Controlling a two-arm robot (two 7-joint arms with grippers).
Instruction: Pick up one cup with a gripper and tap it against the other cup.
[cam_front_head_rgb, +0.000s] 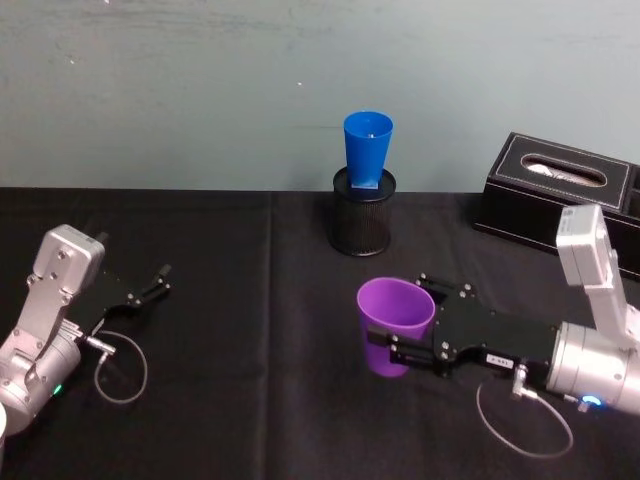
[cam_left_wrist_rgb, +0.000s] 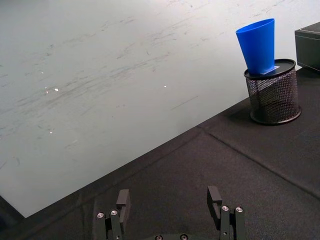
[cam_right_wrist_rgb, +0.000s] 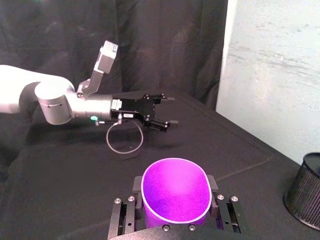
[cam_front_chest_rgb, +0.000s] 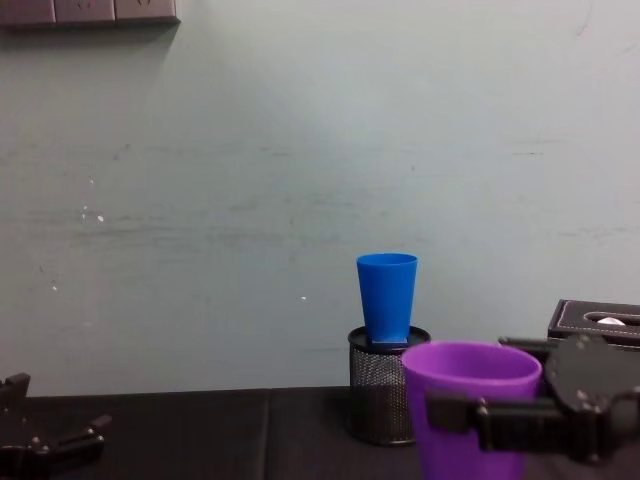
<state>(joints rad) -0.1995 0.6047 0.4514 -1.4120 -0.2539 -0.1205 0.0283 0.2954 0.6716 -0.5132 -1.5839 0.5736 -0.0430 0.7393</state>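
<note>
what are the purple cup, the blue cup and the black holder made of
Purple cup: probably plastic, smooth and slightly glossy, with a thin rolled rim and even colour. Blue cup: also looks like plastic, smooth, in one uniform bright colour. Black holder: seems to be metal wire mesh in matt black, with a fine grid pattern covering its wall.

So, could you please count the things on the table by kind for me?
Cups: 2, the purple cup in the right hand, the blue cup on the holder
Holder: 1
Tissue box: 1
Total: 4
The left hand is open, idle at far left.
</note>
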